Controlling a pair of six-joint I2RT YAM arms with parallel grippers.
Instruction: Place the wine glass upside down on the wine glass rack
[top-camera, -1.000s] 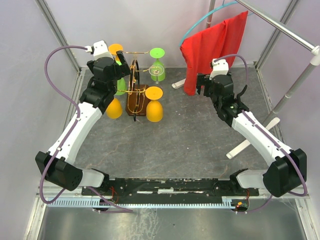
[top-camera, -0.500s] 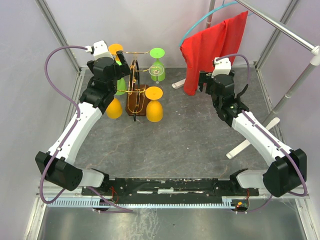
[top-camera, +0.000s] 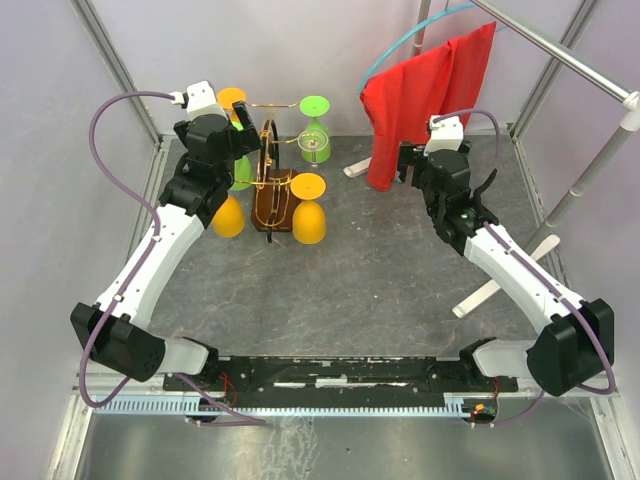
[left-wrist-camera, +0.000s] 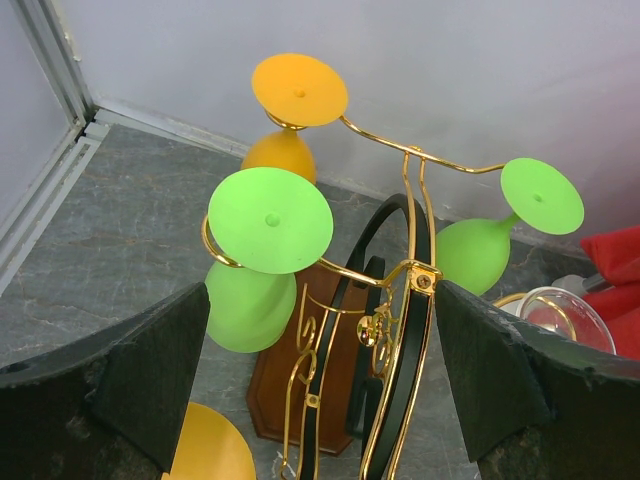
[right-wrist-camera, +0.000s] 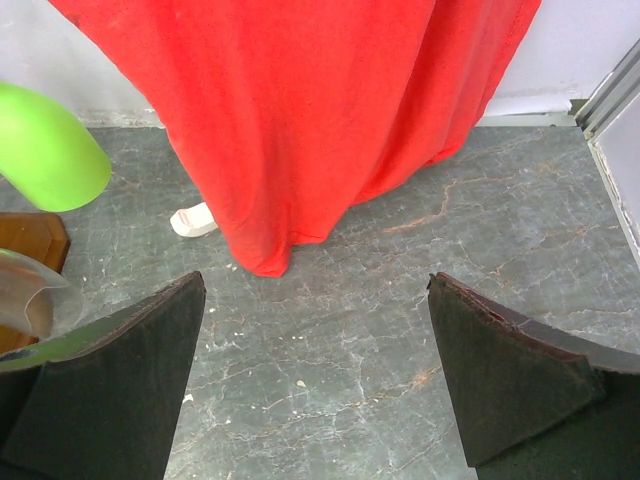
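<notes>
Rack (left-wrist-camera: 278, 395) just beyond parted left fingers (left-wrist-camera: 150, 380)

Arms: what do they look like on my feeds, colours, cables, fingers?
The left arm and right arm have white links with black joints and bases. A purple cable loops back from the white camera block on each wrist. The fingers are dark, wedge-shaped and rough-surfaced.

**Six glasses, one rack**

Three orange glasses (top-camera: 308, 222) show in the upper left of the top view. Two green glasses (top-camera: 315, 104) are in the same cluster. One clear glass (left-wrist-camera: 555, 318) sits at the right edge of the left wrist view. One rack (top-camera: 268, 205). One red cloth (top-camera: 420, 100), upper right. Two arms (top-camera: 150, 260).
</notes>
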